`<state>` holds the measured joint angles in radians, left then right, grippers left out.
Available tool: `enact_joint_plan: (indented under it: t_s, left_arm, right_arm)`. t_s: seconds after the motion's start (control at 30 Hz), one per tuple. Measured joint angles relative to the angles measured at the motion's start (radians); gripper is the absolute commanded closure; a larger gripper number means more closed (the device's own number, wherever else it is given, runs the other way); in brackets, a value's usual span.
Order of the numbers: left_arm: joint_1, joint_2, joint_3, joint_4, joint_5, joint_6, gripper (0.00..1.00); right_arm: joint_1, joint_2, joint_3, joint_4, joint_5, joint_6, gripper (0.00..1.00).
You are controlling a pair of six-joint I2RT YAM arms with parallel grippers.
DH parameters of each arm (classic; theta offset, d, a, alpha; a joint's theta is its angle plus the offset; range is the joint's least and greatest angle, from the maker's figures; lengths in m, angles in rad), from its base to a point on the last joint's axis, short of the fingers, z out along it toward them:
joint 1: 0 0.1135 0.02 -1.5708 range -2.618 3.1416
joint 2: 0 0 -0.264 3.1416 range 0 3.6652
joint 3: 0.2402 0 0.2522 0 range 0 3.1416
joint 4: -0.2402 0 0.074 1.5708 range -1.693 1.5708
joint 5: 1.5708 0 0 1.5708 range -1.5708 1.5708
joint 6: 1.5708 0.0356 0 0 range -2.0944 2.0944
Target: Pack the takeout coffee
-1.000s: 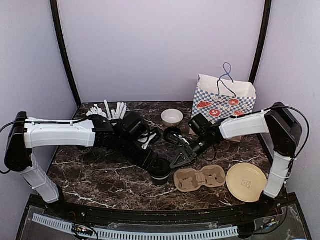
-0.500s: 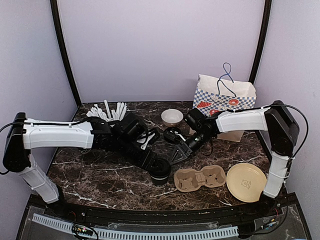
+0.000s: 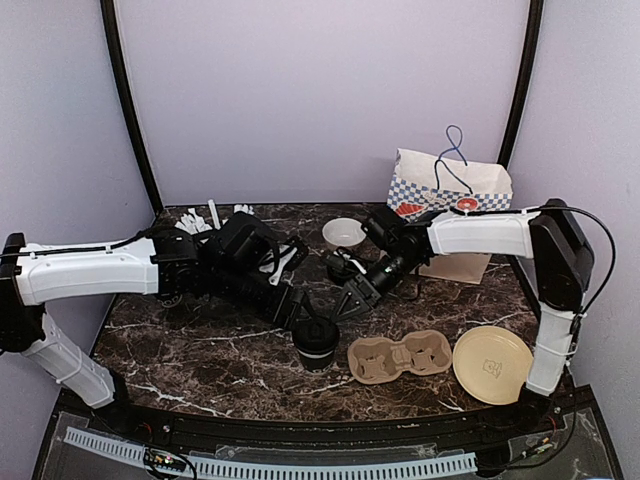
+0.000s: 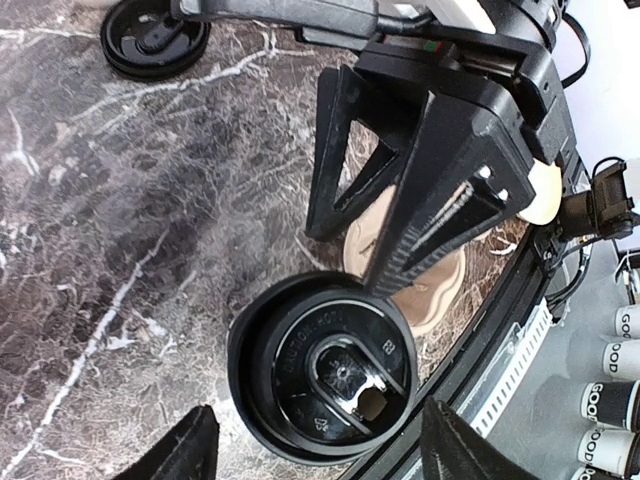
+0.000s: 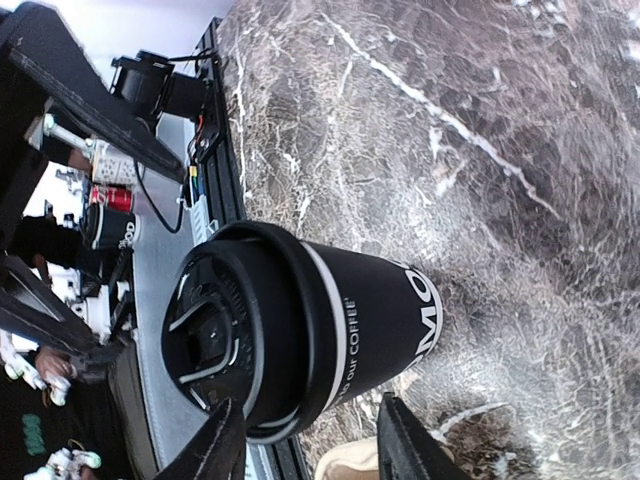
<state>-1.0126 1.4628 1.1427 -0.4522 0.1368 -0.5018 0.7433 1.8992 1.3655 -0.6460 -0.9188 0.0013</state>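
Note:
One takeout coffee, a black cup (image 3: 318, 343) with its black lid on, stands upright on the marble table just left of the carrier. The left wrist view looks down on the lidded cup (image 4: 325, 380); the right wrist view sees the cup (image 5: 320, 330) from the side with white lettering. My left gripper (image 3: 293, 312) is open just up-left of it, and its fingertips (image 4: 190, 452) stand wide, clear of the cup. My right gripper (image 3: 347, 303) is open up-right of the cup with nothing between its fingers (image 5: 410, 440). A loose black lid (image 3: 343, 265) lies behind.
A tan pulp cup carrier (image 3: 400, 357) lies right of the cup, with a round tan disc (image 3: 493, 363) further right. At the back stand a checkered paper bag (image 3: 447, 195), a white bowl (image 3: 344, 232) and white sticks (image 3: 213, 219). The table's front edge is close to the cup.
My left gripper has drawn back to the upper left, off the cup, and its arm has swung left. My right gripper has moved up and left, and opened wider.

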Motion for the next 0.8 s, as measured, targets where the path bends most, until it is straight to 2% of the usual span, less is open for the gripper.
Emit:
enact_joint_plan:
  t_s: [0.2,0.37,0.43,0.53,0.7,0.8]
  left_arm:
    - [0.001,-0.008,0.005,-0.023,-0.048,0.001,0.25]
    - [0.021,-0.008,0.0,-0.027,-0.05,0.008,0.25]
    - [0.029,-0.008,-0.013,-0.011,-0.04,0.011,0.24]
    - [0.036,-0.012,-0.051,0.028,-0.011,0.02,0.21]
    - [0.039,-0.046,-0.122,0.087,0.024,0.051,0.18]
    - [0.039,-0.047,-0.125,0.118,0.047,0.067,0.19]
  right_arm:
    - [-0.016,-0.022,0.001,-0.009,0.005,-0.029,0.37]
    - [-0.014,-0.158,-0.15,0.043,0.039,-0.024,0.26]
    - [0.002,-0.206,-0.198,0.066,0.056,-0.026,0.24]
    - [0.035,-0.224,-0.226,0.093,0.072,-0.028,0.27]
    - [0.072,-0.19,-0.213,0.107,0.086,-0.036,0.42]
    - [0.076,-0.111,-0.152,0.097,0.081,-0.045,0.5]
